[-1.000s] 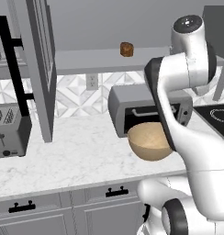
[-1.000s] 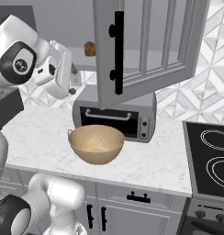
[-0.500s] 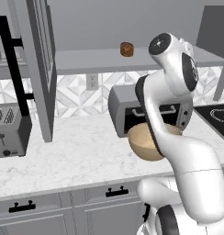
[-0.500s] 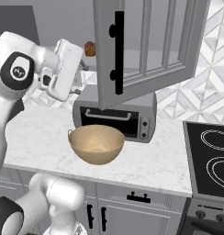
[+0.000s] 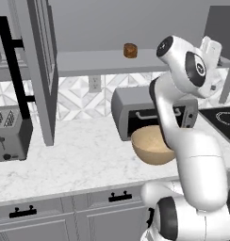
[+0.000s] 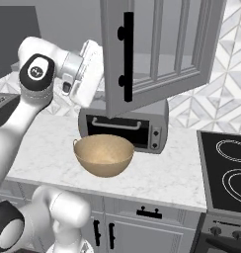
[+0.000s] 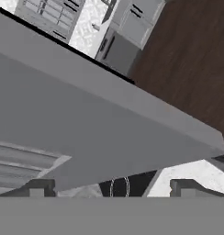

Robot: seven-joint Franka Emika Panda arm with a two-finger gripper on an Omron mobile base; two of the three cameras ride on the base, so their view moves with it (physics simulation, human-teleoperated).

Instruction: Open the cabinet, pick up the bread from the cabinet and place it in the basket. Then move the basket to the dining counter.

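arm swung right since earlier, one bread [image 5: 130, 50], one basket [image 6: 103, 154]

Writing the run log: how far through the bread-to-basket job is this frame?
Done: the cabinet door stands open, its black handle swung out over the counter.
In hand: nothing. The bread sits on the cabinet shelf, and the gripper has nothing between its fingers and appears open.
Left: grasp the bread, drop it in the basket by the toaster oven, then carry the basket to the dining counter.

Home kitchen, marble counter [image 5: 79, 160], toaster oven [image 6: 127, 126], toaster [image 5: 8, 134], stovetop [image 6: 226, 170], glass-door wall cabinet [image 6: 157, 49]
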